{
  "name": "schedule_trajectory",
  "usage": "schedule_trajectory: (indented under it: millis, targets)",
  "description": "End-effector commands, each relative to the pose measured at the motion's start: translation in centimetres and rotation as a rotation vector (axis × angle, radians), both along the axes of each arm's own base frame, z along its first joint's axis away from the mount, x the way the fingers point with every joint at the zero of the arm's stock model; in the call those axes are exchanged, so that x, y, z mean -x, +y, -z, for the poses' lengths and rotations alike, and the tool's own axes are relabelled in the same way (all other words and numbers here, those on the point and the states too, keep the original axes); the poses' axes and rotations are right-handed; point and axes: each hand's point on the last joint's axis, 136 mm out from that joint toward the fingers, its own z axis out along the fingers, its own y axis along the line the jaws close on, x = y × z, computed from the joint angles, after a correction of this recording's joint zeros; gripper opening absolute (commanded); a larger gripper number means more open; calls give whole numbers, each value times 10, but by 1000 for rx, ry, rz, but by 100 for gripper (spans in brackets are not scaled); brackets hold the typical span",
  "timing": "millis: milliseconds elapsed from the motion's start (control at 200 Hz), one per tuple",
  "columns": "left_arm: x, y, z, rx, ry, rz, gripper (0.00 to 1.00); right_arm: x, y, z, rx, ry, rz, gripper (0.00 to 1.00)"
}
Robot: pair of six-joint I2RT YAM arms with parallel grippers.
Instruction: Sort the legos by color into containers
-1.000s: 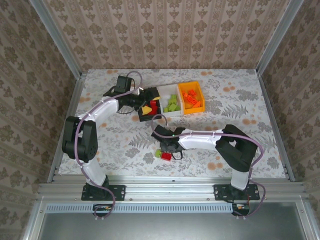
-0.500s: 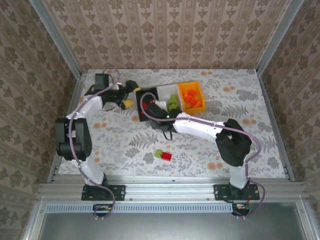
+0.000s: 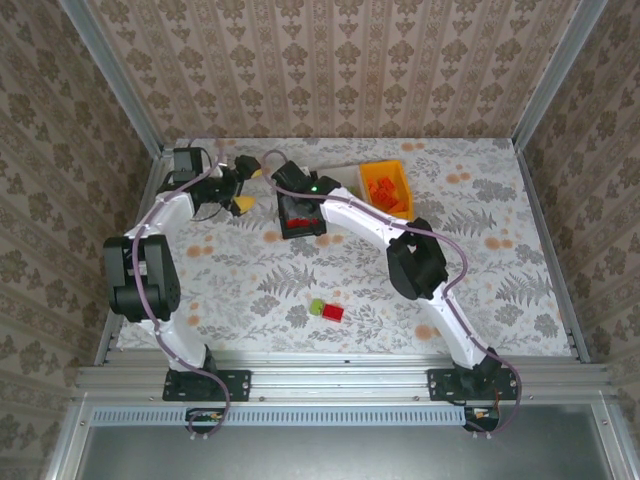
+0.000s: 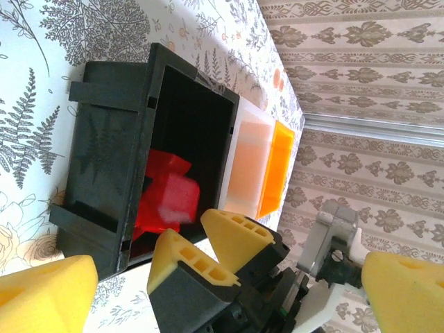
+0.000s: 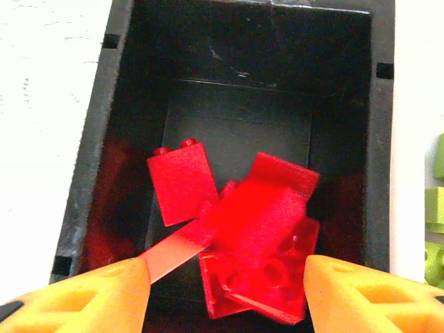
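The black container (image 3: 300, 222) holds several red legos (image 5: 182, 182). My right gripper (image 3: 295, 192) hangs over it, open, its fingers apart on either side of a blurred red lego (image 5: 267, 215) that is touching only the left pad. The left wrist view has the same right gripper (image 4: 198, 232) beside the black container (image 4: 104, 139), with red legos (image 4: 166, 198) inside. The white container (image 4: 250, 159) and orange container (image 3: 385, 187) continue the row. My left gripper (image 3: 243, 188) is open and empty, just left of the black container. A lime lego (image 3: 317, 307) and a red lego (image 3: 333, 312) lie on the table.
Lime legos (image 5: 436, 229) lie in the white container at the right edge of the right wrist view. Orange legos (image 3: 383, 193) fill the orange container. My right arm (image 3: 360, 215) stretches across the white container. The metal frame rails (image 3: 130, 250) border the flowered table.
My right gripper went from the loose legos near the front up to the black container and opened, letting a red lego go. My left gripper drew back leftward from the container.
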Motion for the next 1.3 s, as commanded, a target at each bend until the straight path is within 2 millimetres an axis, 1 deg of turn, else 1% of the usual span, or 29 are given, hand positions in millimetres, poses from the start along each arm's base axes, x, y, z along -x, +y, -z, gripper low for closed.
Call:
schedule_trajectory:
  millis: [0,75,115,130,145,195,255,320,350,360,375,405,505,585,640,710,820,910,980,1090,1210,1300]
  targets:
    - [5,-10,-17,32,-38,31,100,14,8,-54,-77,-37,-75,62]
    - [9,-19,-18,31,-42,53,100,28,14,-85,-128,-83,-103,62]
    - [10,-23,-19,29,-45,63,100,37,14,-93,-136,-93,-114,62]
    - [11,-24,-19,29,-45,66,100,40,13,-99,-142,-101,-117,62]
    - [12,-26,-19,29,-45,70,100,44,12,-99,-138,-98,-120,62]
    - [14,-30,-20,26,-48,82,100,57,8,-107,-143,-103,-129,61]
    - [17,-36,-22,23,-54,97,100,75,-3,-105,-127,-94,-147,59]
    - [22,-45,-24,19,-59,117,100,97,-20,-92,-94,-66,-181,58]
    - [24,-50,-25,15,-60,132,100,109,-28,-83,-71,-45,-205,58]
    - [25,-52,-24,15,-59,137,100,112,-29,-84,-69,-45,-217,58]
    - [27,-56,-24,12,-60,146,100,121,-34,-74,-50,-25,-237,58]
    - [32,-65,-24,8,-61,170,100,137,-40,-62,-26,5,-285,60]
    - [46,-93,-20,-13,-60,248,100,196,-60,-19,93,113,-422,70]
    - [56,-109,-13,-15,-40,288,100,236,-75,6,179,170,-489,75]
    - [59,-116,-10,-1,-31,298,100,255,-82,18,186,216,-510,79]
    - [59,-118,-9,15,-25,303,100,273,-87,25,177,266,-543,81]
    - [58,-117,-9,12,-28,303,100,301,-83,35,165,343,-616,84]
    - [58,-118,-9,15,-27,304,100,312,-82,47,206,368,-656,84]
    - [59,-118,-9,16,-28,306,100,313,-81,54,212,373,-659,84]
    - [59,-118,-10,16,-27,305,100,303,-76,63,237,346,-659,84]
    - [59,-118,-10,16,-28,305,100,284,-69,68,272,304,-641,82]
    - [59,-118,-10,18,-26,306,100,271,-67,76,271,284,-623,80]
